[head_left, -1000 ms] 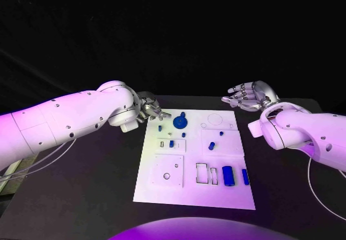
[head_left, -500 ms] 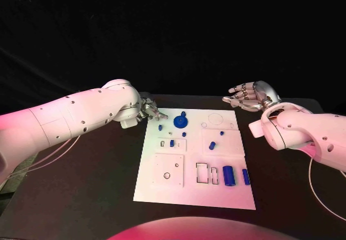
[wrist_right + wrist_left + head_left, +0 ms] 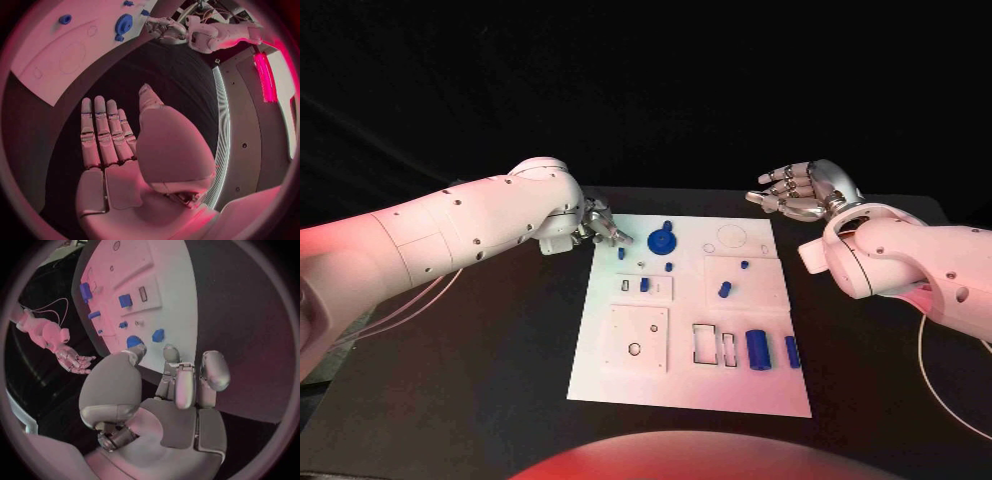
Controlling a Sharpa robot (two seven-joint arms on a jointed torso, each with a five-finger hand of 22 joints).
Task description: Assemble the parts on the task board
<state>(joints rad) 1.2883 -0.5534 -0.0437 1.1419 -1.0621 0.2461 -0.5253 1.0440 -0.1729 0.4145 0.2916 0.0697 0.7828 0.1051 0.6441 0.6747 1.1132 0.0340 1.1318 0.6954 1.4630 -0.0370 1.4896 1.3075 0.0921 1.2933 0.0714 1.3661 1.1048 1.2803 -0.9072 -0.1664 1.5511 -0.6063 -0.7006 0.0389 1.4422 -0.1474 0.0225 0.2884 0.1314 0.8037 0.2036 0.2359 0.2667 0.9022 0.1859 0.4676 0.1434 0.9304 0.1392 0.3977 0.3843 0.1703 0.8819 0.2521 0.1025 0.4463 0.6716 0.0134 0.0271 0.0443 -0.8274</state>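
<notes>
The white task board (image 3: 733,392) lies in the middle of the black table. On it sit a round blue disc (image 3: 661,240), a blue cylinder (image 3: 757,350), a blue bar (image 3: 792,352) and several small blue pieces such as one (image 3: 723,291) near the centre. My left hand (image 3: 603,228) hovers at the board's far left corner, fingers apart and holding nothing; its thumb (image 3: 122,377) points toward the blue disc (image 3: 134,341). My right hand (image 3: 798,192) is raised beyond the far right corner, palm down, fingers (image 3: 100,130) spread and empty.
Square and rectangular recesses (image 3: 711,345) mark the board's near half. Black table (image 3: 459,350) surrounds the board on both sides. In the right wrist view the board corner (image 3: 44,55) carries the blue disc (image 3: 123,23), with the left hand (image 3: 165,27) beyond it.
My left hand has edged a little closer to the board's far left corner. The right hand and the parts have stayed in place.
</notes>
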